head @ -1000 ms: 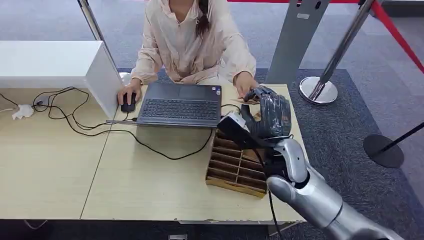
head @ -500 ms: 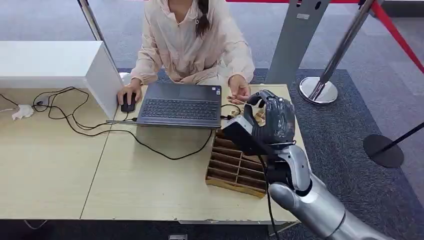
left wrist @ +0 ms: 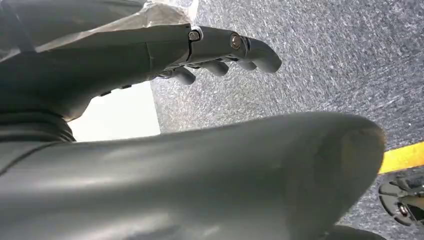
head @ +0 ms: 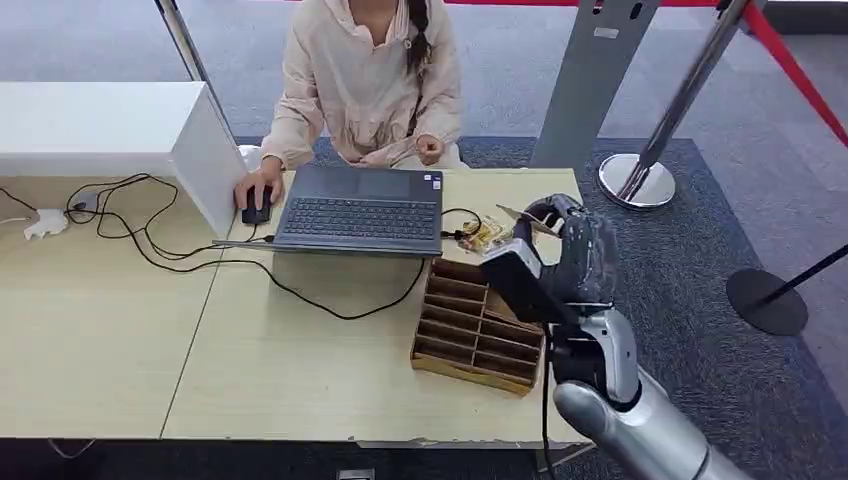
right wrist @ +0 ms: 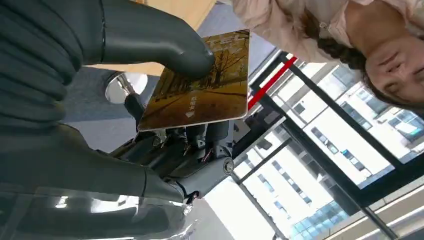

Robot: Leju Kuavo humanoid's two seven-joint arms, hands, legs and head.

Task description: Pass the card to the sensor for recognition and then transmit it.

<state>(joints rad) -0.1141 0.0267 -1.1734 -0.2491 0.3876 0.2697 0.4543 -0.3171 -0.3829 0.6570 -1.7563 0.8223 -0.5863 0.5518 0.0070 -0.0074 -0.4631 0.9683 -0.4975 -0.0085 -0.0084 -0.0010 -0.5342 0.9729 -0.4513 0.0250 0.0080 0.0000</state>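
My right hand (head: pixel 575 255) is raised over the table's right end, just above the far right corner of the slotted wooden box (head: pixel 470 325). It pinches a card (right wrist: pixel 202 87) printed with a golden tree-lined road between thumb and fingers; the card's edge (head: pixel 525 218) sticks out toward the person. Some flat yellowish things lie on the table just left of the hand, beside the laptop (head: pixel 360 205). My left hand (left wrist: pixel 220 45) hangs over grey carpet with its fingers apart and nothing in it.
A person (head: pixel 365 80) sits across the table, one hand on a mouse (head: pixel 258 190), the other drawn to the chest (head: pixel 430 150). A white box (head: pixel 120 130) and black cables (head: pixel 150 250) occupy the left. Stanchion bases (head: pixel 640 180) (head: pixel 768 300) stand on the carpet at right.
My right hand has moved right and slightly nearer, away from the yellowish things, still holding the card. The person's hand has left the table near the yellowish things and gone back to the chest.
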